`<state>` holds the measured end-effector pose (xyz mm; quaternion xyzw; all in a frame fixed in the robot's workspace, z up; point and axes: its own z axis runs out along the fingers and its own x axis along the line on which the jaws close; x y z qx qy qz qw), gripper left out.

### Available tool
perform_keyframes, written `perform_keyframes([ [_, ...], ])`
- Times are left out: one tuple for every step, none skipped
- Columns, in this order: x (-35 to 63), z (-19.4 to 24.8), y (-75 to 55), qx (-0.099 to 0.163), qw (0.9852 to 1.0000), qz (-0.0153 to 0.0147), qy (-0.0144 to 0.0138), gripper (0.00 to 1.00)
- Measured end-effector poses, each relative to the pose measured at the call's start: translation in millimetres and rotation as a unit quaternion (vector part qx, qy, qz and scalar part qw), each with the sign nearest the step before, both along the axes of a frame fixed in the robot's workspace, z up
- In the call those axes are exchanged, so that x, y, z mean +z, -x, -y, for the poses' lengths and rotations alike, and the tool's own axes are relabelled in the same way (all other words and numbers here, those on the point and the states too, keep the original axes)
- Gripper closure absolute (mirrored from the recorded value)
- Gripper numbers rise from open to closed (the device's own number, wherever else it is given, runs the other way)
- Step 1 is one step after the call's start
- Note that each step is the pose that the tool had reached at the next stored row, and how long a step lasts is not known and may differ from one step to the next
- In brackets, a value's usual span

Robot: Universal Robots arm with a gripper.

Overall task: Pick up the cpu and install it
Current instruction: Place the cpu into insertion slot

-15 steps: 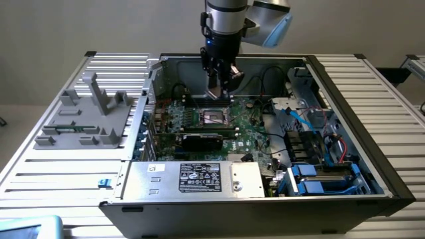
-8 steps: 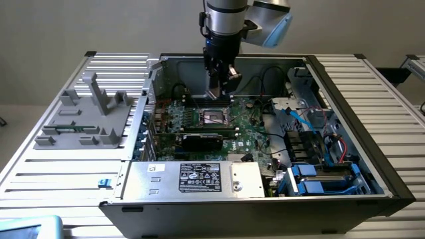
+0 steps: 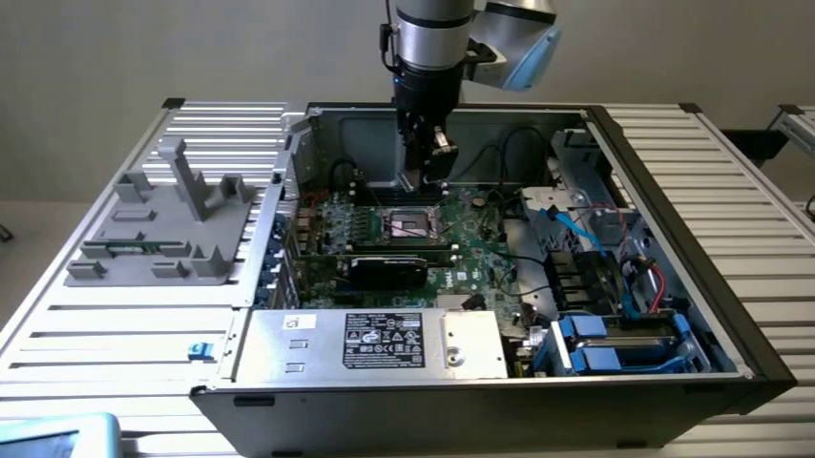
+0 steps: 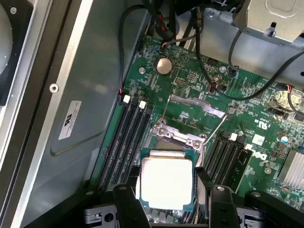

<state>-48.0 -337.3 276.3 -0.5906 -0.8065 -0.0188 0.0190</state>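
Note:
The cpu (image 4: 166,183), a shiny silver square with a thin green rim, sits flat between my black fingers (image 4: 126,202). My gripper (image 4: 167,194) is shut on it by two opposite edges. Just beyond the cpu lies the socket (image 4: 178,137) on the green motherboard, its metal frame (image 4: 197,105) swung up and its lever out to the side. In the exterior view my gripper (image 3: 421,183) hangs inside the open computer case, a little above and behind the socket (image 3: 414,225).
Memory slots (image 4: 126,137) flank the socket on both sides. Black cables (image 4: 213,71) cross the board beyond it. A black card (image 3: 388,267) lies in front of the socket, then the power supply (image 3: 369,339). A grey fixture (image 3: 166,224) stands on the table at the exterior view's left.

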Motion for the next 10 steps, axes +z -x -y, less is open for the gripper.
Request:
perform_keyframes([
  [-0.3, 0.0, 0.0, -0.008, 1.0000, 0.0000, 0.0000, 0.45],
  [-0.6, 0.0, 0.0, -0.018, 0.9998, 0.0000, 0.0000, 0.45],
  [-0.9, 0.0, 0.0, -0.026, 0.9997, 0.0000, 0.0000, 0.45],
  [-1.2, 0.0, 0.0, -0.034, 0.9994, 0.0000, 0.0000, 0.45],
  [-1.5, 0.0, 0.0, -0.042, 0.9991, 0.0000, 0.0000, 0.45],
  [-1.7, 0.0, 0.0, -0.049, 0.9988, 0.0000, 0.0000, 0.45],
  [-2.0, 0.0, 0.0, -0.056, 0.9984, 0.0000, 0.0000, 0.45],
  [-2.2, 0.0, 0.0, -0.061, 0.9981, 0.0000, 0.0000, 0.45],
  [-2.4, 0.0, 0.0, -0.067, 0.9978, 0.0000, 0.0000, 0.45],
  [-2.7, 0.0, 0.0, -0.071, 0.9974, 0.0000, 0.0000, 0.45],
])
